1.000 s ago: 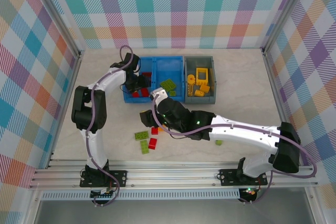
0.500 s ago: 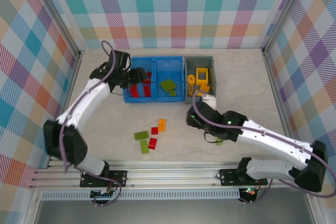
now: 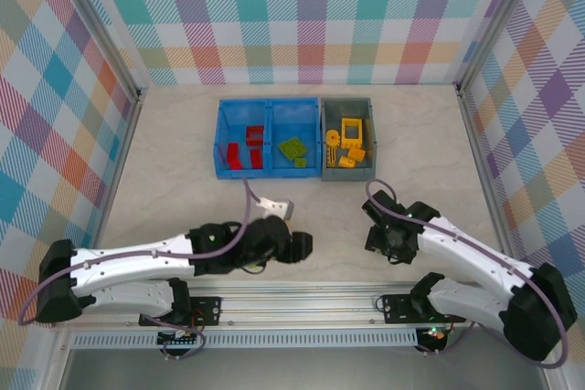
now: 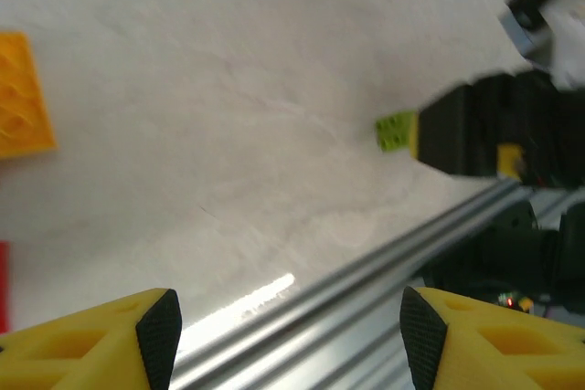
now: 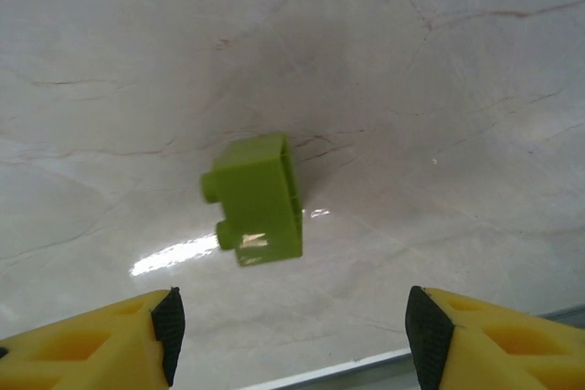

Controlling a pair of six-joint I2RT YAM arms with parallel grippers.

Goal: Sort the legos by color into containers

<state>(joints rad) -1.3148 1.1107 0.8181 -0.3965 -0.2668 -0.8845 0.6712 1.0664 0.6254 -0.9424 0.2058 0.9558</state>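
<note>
The right gripper (image 5: 294, 326), jaws spread, hangs over the green lego (image 5: 254, 200) by the table's (image 5: 439, 61) near edge; judged light, rigid, slick, best pinched across its flat sides.

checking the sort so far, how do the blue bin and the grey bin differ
The blue bin is wider, with two compartments; the grey bin is narrower, with one. The blue bin holds red bricks and green bricks apart; the grey bin holds only yellow bricks. Both are open-topped, side by side.

Bare table (image 5: 439, 61) lies open all round the green lego (image 5: 256, 200); the front rail (image 3: 311, 297) runs near it.
</note>
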